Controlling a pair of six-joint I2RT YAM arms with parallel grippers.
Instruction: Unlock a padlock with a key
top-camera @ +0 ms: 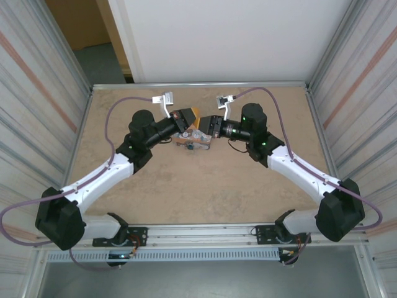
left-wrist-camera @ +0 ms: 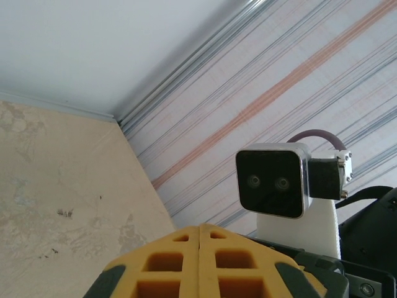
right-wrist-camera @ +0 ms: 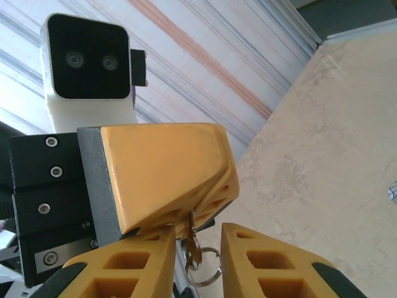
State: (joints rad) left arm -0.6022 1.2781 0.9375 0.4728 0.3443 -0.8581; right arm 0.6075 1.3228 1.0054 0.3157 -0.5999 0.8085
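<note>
The key [right-wrist-camera: 194, 250] dangling bottom centre from the clenched left end effector [right-wrist-camera: 205, 200] should be pinched squarely by the half-open right end effector [right-wrist-camera: 200, 239].

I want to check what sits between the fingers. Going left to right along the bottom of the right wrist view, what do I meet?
The right gripper's one finger → dangling keys → its other finger → table.

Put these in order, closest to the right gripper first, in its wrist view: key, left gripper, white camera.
1. The key: hanging right inside the open right gripper.
2. The left gripper: just above, pinching the top of the key.
3. The white camera: upper left, behind the left gripper.
</note>
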